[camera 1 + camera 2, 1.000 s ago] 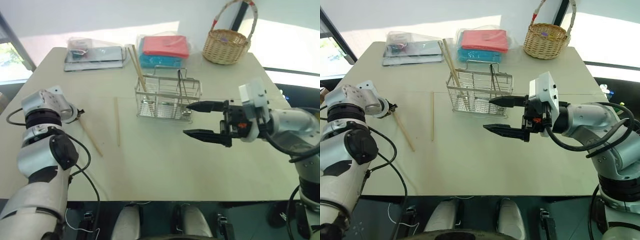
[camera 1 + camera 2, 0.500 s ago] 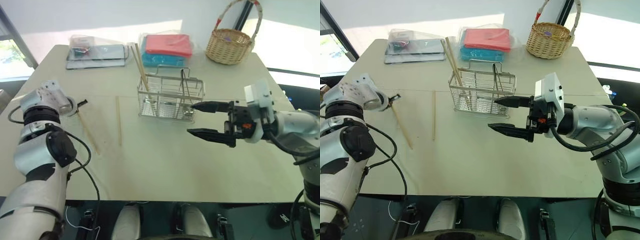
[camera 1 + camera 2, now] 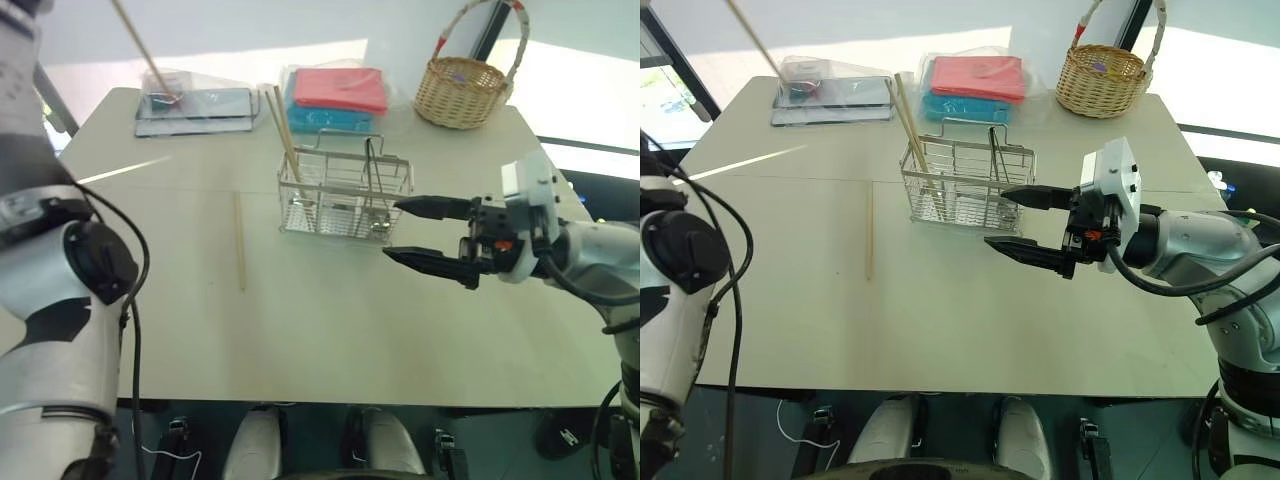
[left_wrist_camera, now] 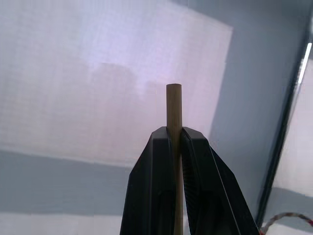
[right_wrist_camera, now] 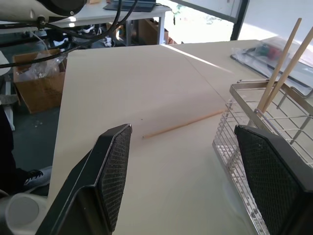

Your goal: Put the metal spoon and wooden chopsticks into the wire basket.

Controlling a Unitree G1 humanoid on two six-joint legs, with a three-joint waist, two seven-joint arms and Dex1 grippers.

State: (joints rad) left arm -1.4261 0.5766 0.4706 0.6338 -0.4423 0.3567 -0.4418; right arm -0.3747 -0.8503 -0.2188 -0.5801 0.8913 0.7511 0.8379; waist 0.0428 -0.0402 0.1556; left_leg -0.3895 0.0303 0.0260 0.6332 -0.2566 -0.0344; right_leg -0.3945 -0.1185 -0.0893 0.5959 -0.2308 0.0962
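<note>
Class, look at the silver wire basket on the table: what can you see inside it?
Inside the rectangular silver wire basket, two light-tan wooden chopsticks lean in its left end, and a thin dark handle stands in the right part. What that handle ends in is masked by the wires.

Raised chopstick (image 3: pixel 140 48) cut off by top edge of head view, upper end out of sight; in left wrist view left gripper (image 4: pixel 174 142) fingers hide its lower length. Wicker basket (image 3: pixel 468 85) handle clipped at top edge. Spoon bowl inside wire basket (image 3: pixel 343 195) too small, lost among wires. Contents of plastic bag (image 3: pixel 190 97) at far corner too blurred to tell. Inner parts of right gripper (image 5: pixel 195 171) fingers run past bottom edge of right wrist view
</note>
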